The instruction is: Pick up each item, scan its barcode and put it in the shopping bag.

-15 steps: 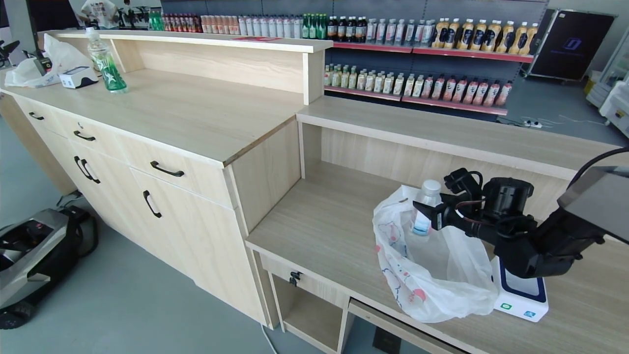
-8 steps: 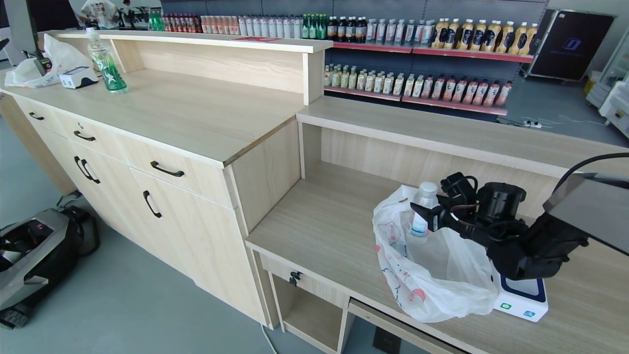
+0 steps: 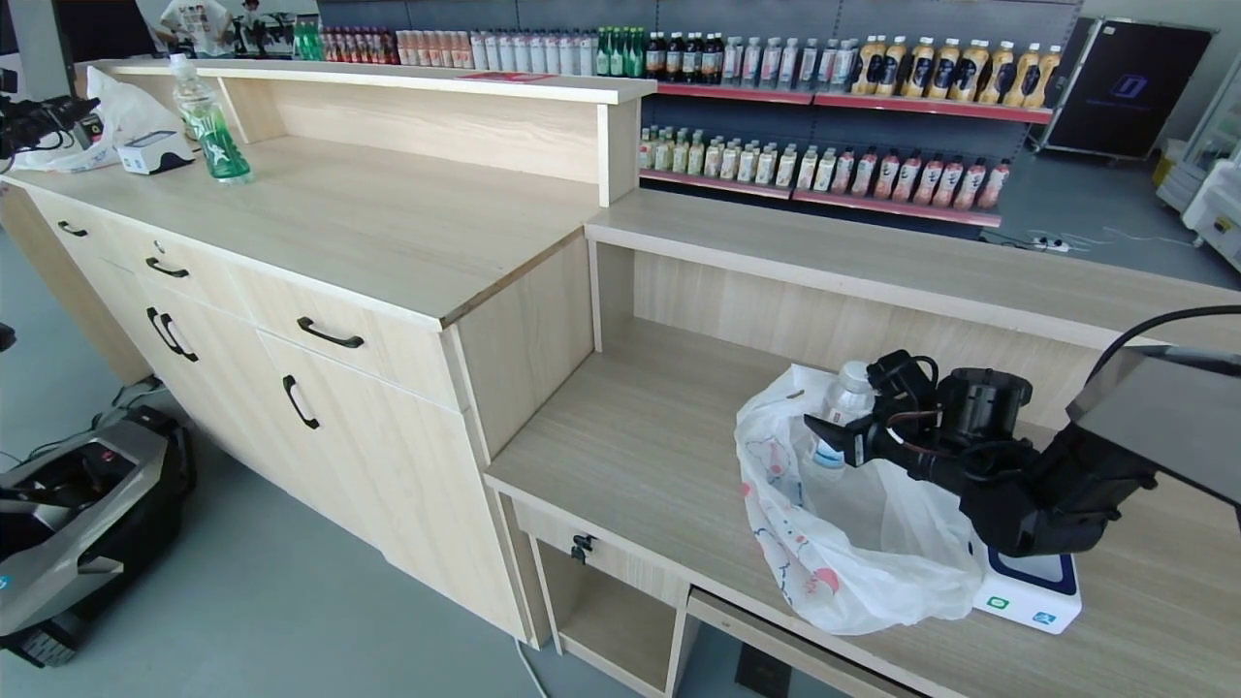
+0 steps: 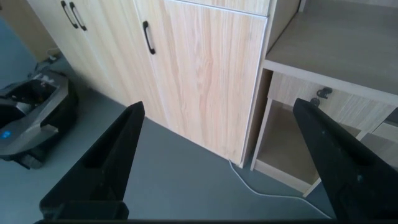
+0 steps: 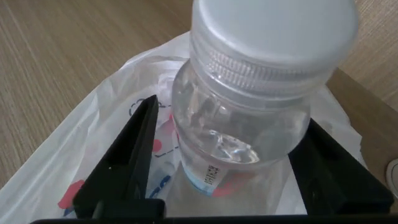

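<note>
Camera spots
Head: high, far back; right wrist: close on the same bottle; left wrist: down at the floor

The shopping bag sits on the counter, left of the scanner.

Nothing legible showed. The bottle released between the right claw's fingers wore a label with fine print, too small to read; the scanner just behind the claw carried two tiny icons.
</note>
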You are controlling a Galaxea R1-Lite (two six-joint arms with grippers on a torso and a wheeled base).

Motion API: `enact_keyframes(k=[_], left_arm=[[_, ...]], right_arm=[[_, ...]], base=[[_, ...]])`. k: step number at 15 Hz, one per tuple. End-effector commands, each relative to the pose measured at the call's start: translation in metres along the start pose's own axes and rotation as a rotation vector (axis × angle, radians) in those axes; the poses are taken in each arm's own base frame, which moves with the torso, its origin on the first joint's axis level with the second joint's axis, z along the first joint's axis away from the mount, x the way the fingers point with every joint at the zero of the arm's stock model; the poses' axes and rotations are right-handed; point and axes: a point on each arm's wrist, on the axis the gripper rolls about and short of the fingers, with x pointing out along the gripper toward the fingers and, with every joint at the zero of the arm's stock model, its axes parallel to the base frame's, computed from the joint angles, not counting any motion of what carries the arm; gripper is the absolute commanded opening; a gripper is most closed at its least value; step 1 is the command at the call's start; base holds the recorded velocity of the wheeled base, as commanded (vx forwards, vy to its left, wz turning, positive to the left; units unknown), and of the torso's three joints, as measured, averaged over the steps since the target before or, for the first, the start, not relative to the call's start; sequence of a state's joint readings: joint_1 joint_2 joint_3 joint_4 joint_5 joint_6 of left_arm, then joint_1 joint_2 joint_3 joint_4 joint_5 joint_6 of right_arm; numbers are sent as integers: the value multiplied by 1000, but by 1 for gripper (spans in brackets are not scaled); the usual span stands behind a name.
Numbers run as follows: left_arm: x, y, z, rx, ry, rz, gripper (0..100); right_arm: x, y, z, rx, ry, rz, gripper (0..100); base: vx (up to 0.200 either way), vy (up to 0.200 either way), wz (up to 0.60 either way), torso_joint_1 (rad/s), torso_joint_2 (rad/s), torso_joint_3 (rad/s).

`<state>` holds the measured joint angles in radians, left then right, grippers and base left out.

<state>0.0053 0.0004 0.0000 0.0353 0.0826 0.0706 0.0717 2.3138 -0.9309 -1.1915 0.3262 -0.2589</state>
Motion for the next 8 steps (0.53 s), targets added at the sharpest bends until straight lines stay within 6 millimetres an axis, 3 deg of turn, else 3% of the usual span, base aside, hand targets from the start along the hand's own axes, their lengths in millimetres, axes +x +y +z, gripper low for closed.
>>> enact_keyframes(k=[1,6,8], left_arm=[[0,0,0,0,0,0,100],[0,0,0,0,0,1,100],[0,0,0,0,0,1,100]], right_arm=[[-7,-5,14,-5,-21,-8,100],[-31,-15,37,-1,-12,-13,100],[-71,-11,72,-18,-37,-27,100]], base=[[0,0,0,0,0,0],[0,0,0,0,0,0],[0,0,0,0,0,0]])
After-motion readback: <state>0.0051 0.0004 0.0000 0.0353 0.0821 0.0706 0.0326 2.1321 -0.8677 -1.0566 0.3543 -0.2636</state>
